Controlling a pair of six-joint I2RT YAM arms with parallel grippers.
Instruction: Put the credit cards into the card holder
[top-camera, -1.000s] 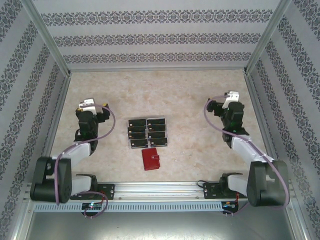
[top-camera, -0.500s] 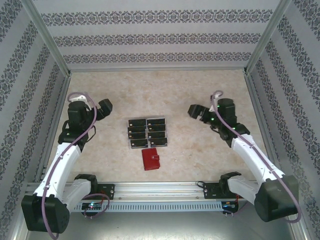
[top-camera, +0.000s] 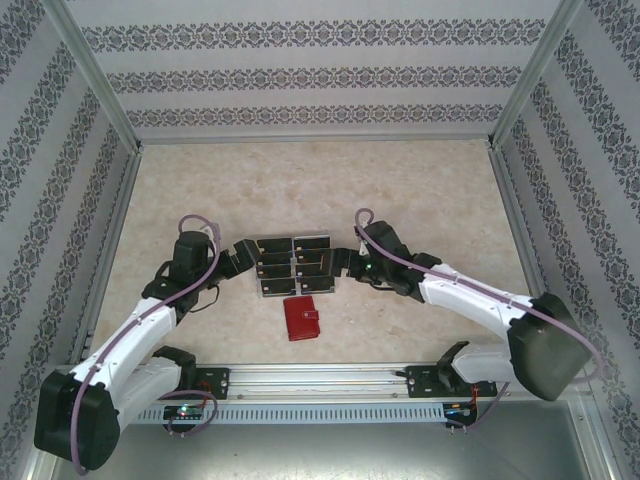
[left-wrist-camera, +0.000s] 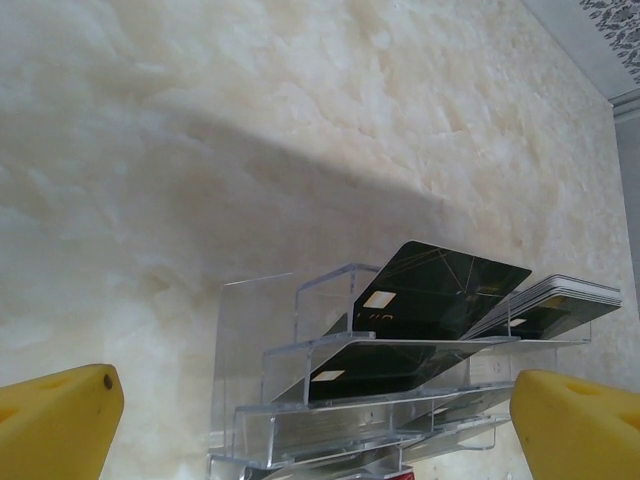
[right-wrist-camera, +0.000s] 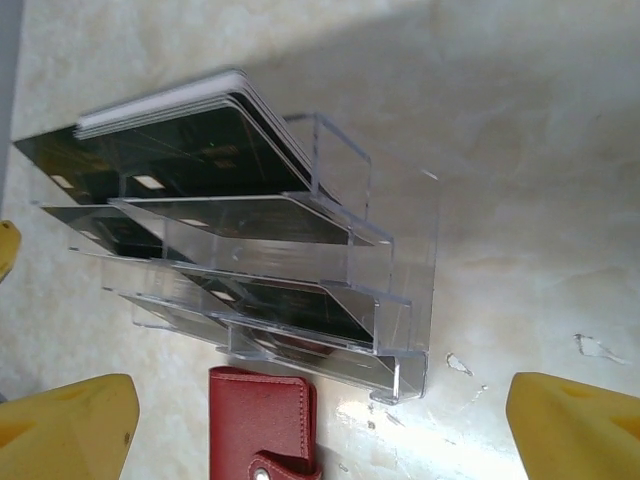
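Observation:
Several black credit cards (top-camera: 293, 264) lie in two columns in a clear tiered tray (top-camera: 262, 289) at mid-table. The card holder (top-camera: 301, 318), a shut dark-red wallet with a snap tab, lies just in front of the tray. My left gripper (top-camera: 242, 257) is open at the tray's left side. My right gripper (top-camera: 344, 262) is open at its right side. In the left wrist view the cards (left-wrist-camera: 440, 290) slant in the tray (left-wrist-camera: 250, 400) between my yellow fingertips (left-wrist-camera: 55, 420). The right wrist view has the cards (right-wrist-camera: 190, 155), the tray (right-wrist-camera: 400, 300) and the card holder (right-wrist-camera: 262, 420).
The table (top-camera: 420, 190) is pale marbled stone, boxed in by patterned walls with metal posts (top-camera: 95, 75) at the back corners. An aluminium rail (top-camera: 320, 378) carrying both arm bases runs along the near edge. Small pale flecks (right-wrist-camera: 595, 347) mark the table right of the tray.
Both arms swung in from the table's sides and lowered toward the card tray, one on each side. Both grippers stayed open, and the cards and wallet have not moved.

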